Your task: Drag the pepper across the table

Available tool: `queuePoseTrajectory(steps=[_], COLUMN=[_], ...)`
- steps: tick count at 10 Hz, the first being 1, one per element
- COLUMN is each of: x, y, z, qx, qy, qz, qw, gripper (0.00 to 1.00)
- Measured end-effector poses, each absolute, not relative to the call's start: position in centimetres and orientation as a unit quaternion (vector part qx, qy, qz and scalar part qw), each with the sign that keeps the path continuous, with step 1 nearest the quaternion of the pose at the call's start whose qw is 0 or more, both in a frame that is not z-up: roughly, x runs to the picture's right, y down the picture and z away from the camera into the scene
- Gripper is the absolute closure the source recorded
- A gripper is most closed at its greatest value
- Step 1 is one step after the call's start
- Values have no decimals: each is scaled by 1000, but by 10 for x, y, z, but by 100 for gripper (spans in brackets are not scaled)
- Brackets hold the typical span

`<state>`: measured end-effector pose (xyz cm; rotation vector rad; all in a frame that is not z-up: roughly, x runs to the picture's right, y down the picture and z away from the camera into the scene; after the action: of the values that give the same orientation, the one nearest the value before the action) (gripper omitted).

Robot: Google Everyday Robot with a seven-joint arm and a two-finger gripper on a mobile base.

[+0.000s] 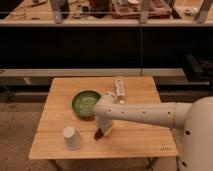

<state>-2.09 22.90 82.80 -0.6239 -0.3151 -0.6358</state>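
Observation:
A small dark red pepper [99,134] is held in my gripper, on or just over the wooden table [140,142], near the front, right of the white cup. My gripper [103,130] hangs from the white arm that reaches in from the right and sits right on top of the pepper, holding it. Most of the pepper is hidden under the gripper.
A green bowl [86,103] sits left of centre, just behind the gripper. An upside-down white cup [71,137] stands at the front left. A white bottle-like object [119,89] lies at the back centre. Dark shelving runs behind the table.

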Motion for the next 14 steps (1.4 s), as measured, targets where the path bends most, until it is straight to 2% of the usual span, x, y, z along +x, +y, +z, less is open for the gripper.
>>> queuePoseTrajectory(steps=[9,14], x=[-70,-45], y=[224,223], z=[826,836], qx=[-287,-291], qy=[-192,-202], qz=[-344,-303], qw=[873,885], gripper=[76,76])
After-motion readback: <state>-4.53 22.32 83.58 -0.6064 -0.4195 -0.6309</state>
